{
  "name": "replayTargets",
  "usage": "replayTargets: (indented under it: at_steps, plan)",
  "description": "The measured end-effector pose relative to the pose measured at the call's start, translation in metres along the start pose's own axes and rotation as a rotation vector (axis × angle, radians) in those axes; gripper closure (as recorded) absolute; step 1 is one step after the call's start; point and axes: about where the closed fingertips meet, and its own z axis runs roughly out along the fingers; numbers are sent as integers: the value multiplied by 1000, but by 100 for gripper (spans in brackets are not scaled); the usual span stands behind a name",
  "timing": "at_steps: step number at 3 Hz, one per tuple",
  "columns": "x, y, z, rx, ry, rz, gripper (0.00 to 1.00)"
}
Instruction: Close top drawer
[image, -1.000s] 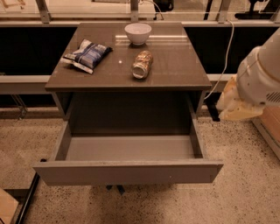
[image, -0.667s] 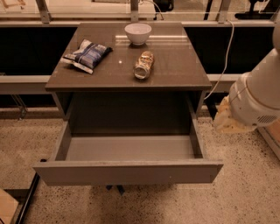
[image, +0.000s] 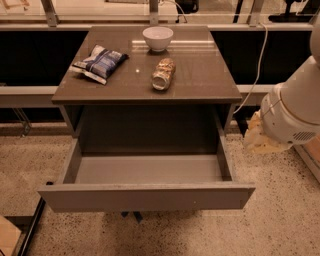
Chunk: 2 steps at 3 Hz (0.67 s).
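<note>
Speckled terrazzo floor ran under a brown-topped cabinet that stood against a dark recess, with a pale rail and metal posts along the back.

On the glossy top, a white bowl sat upright near the rear edge. A blue-and-white snack bag lay flat toward the left side. A small jar lay on its side near the middle, its mouth toward the front, just in front of the bowl and apart from it.

The top drawer was pulled far out of the cabinet toward the camera. Its wide, plain grey front panel hung over the floor, and its grey inner floor and side walls were in plain sight. The dark opening of the cabinet showed behind it.

The robot's white arm came in from the right edge. Its gripper, a pale yellowish shape, hung low beside the right rear part of the drawer, near the cabinet's right side and apart from both. Whether it was clenched or released could not be told, and it grasped nothing that could be seen.

A thin white cable trailed down behind the cabinet's right side. A light wooden board showed at the lower left corner.
</note>
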Motion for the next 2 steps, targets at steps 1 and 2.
replayTargets:
  at_steps: [1, 2]
  plan:
    - [-6, 10, 36, -44, -30, -15, 100]
    - [-13, 23, 96, -129, -72, -30, 100]
